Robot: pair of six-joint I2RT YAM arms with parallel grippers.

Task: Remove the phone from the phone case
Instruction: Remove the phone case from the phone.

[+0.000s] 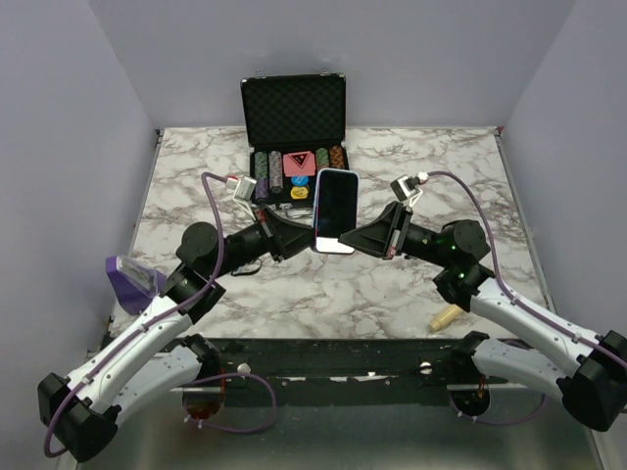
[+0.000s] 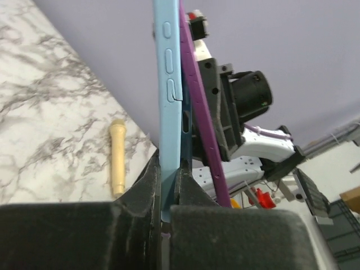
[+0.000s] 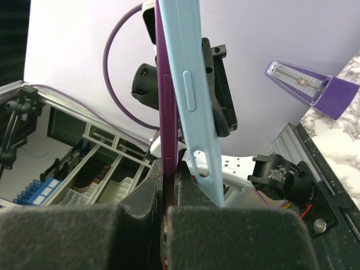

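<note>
1. Left claw (image 2: 169, 194): clenched on the side edge of the light-blue phone case (image 2: 167, 84). The pinch should be firm and draw only the case rim outward.
2. Centre of the top view: the purple phone (image 2: 198, 84) is held off the desk (image 1: 392, 284) between both arms, and its edge is already parting from the case. Peel gradually, one corner first, without twisting.
3. Right claw (image 3: 169, 188): clamped on the phone's own edge. It should act as a fixed anchor, since the phone could slip.
</note>
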